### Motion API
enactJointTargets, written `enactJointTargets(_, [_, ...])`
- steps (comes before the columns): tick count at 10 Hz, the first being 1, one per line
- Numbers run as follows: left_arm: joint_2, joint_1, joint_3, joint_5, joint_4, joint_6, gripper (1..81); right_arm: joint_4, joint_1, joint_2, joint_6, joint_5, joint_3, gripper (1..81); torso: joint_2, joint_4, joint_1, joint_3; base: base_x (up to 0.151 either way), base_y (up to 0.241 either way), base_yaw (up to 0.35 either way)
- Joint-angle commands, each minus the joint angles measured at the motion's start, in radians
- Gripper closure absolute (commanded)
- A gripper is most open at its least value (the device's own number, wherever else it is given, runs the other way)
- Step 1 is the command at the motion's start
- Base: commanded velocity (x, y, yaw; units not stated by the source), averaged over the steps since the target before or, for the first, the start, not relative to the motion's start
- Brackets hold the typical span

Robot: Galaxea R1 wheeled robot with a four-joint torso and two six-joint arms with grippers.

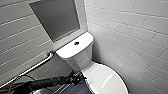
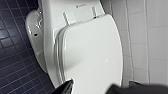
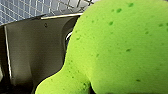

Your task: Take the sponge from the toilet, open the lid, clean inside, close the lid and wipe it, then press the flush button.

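The toilet [image 1: 80, 58] stands in a corner. White tiled wall [image 1: 130, 32] runs close along one side of it, and a slanted metal grab bar [image 1: 37, 65] is fixed to the tiled wall on the other side. The open room is on the grab bar side, where dark blue floor tiles [image 2: 15, 57] show beside the bowl's foot. On the wall side only a narrow gap is left between the lid's edge and the tiles. A flat grey panel [image 1: 56, 18] hangs just above the tank, its lower edge near the tank top. The lid [image 2: 92, 55] is down. It is a smooth, glossy white oval with a rounded rim, and two hinge bars join it to the ceramic behind. The flush button [image 1: 76, 43] is a small dark round spot in the middle of the bare tank top. The left gripper [image 1: 80, 77] hovers just beside the lid's near edge, and its dark fingertips [image 2: 67, 85] are spread apart with nothing between them. The sponge [image 3: 120, 47] is bright green, porous and pitted with small darker holes, and it bulges round with a narrowed waist low down. It sits right up against the right wrist camera, before a dull dark metal plate [image 3: 32, 50]. The right gripper grasps it.
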Motion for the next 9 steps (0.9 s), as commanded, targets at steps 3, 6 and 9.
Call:
enactJointTargets(3, [-0.131,0.148,0.074,0.153,0.295,0.006,1.0,-0.059,-0.002,0.020,-0.010,0.017,0.021,81.1,0.000,-0.071,0.000,0.008,0.000,0.000,0.000])
enactJointTargets(6, [-0.174,0.396,0.066,0.142,0.535,0.013,1.0,-0.059,0.008,0.032,-0.010,0.010,0.019,81.1,0.000,-0.134,0.000,0.016,0.000,0.000,0.000])
enactJointTargets(9, [-0.179,0.606,0.011,0.108,0.760,0.012,1.0,-0.063,0.009,0.058,-0.012,-0.052,0.022,81.1,0.000,-0.134,0.000,0.016,0.000,0.000,0.000])
